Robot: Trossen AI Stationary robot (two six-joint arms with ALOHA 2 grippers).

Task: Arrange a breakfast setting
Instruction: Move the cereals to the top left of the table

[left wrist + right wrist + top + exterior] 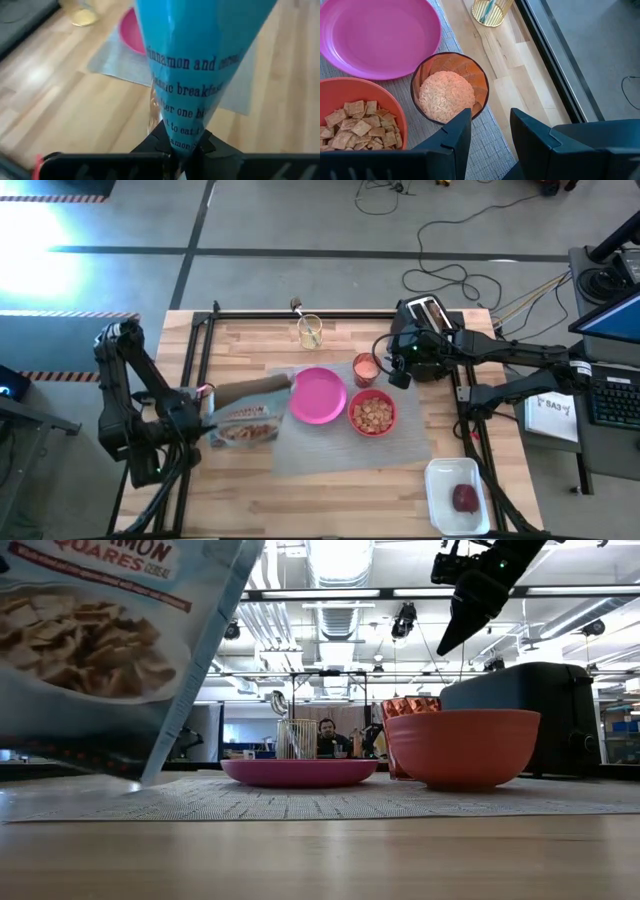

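Left gripper (172, 150) is clamped on the cereal bag (245, 420), which is held upright just ahead of it with its far end reaching the pink plate (318, 395). Bowl (372, 413) already holds cereal squares, so the pour looks done; the step in hand is probably parking the bag off the placemat (400, 445). Right gripper (490, 132) hovers with fingers apart right above the orange cup (449, 90); nothing held. Next likely: close on the cup rim without tipping it, bowl sits just beside.
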